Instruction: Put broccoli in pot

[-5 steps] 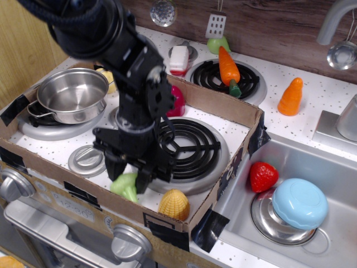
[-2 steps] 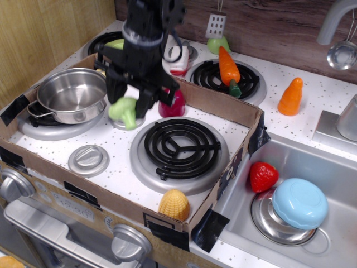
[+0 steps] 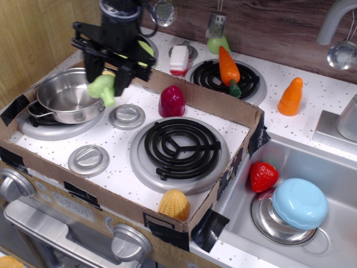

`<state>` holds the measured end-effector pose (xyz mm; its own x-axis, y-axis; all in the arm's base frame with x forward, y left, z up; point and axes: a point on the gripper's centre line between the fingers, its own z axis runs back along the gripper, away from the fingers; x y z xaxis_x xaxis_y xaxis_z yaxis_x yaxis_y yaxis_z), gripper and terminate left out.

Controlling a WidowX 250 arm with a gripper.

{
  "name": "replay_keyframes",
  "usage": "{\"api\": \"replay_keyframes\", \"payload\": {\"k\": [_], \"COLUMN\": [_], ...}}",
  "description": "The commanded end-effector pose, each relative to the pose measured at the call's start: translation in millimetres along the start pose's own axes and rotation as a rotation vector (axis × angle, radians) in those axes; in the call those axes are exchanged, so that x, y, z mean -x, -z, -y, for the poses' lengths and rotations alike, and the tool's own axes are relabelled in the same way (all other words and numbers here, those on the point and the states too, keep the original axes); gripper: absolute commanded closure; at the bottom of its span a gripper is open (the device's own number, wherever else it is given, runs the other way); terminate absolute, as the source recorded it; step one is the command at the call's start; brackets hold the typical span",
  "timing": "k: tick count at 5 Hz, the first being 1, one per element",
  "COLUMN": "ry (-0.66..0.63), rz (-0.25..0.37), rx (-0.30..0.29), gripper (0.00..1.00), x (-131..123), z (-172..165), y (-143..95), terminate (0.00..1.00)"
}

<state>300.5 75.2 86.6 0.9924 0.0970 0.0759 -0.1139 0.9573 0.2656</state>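
Observation:
The pale green broccoli (image 3: pixel 102 89) hangs in my black gripper (image 3: pixel 106 78), which is shut on it. It is held in the air just at the right rim of the shiny steel pot (image 3: pixel 70 96). The pot stands on the back left burner inside the cardboard box, its wire handle pointing left. The pot's inside looks empty.
A cardboard box wall (image 3: pixel 223 106) rings the stove. A dark red toy (image 3: pixel 172 101) stands behind the front burner (image 3: pixel 178 146). Yellow corn (image 3: pixel 173 204) lies at the front edge. A carrot (image 3: pixel 227 66), orange toy (image 3: pixel 291 96), strawberry (image 3: pixel 263 176) and blue-domed bowl (image 3: pixel 298 204) lie to the right.
My gripper lifted the broccoli from the front of the stove and carried it back and to the left, up to the pot's right rim.

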Motion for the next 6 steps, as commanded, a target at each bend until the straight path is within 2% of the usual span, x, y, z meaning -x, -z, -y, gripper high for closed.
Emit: {"api": "replay_keyframes", "payload": {"k": [1, 2, 3, 4, 5, 6], "ry": [-0.027, -0.024, 0.009, 0.063, 0.063, 0.054], "rz": [0.105, 0.168, 0.19, 0.157, 0.169, 0.173], "rx": [-0.065, -0.117, -0.107, -0.076, -0.071, -0.075], "gripper": [1.0, 1.0, 1.0, 0.0, 0.0, 0.0], "x": [-18.9, -25.0, -39.3, -52.3, -60.4, -56.7], "z": [-59.1, -81.1, -93.2, -87.1, -87.7, -87.6], "y": [-5.3, -2.3, 8.2, 9.2, 7.8, 3.5], "terminate": [0.0, 0.0, 0.0, 0.0, 0.0, 0.0]}}
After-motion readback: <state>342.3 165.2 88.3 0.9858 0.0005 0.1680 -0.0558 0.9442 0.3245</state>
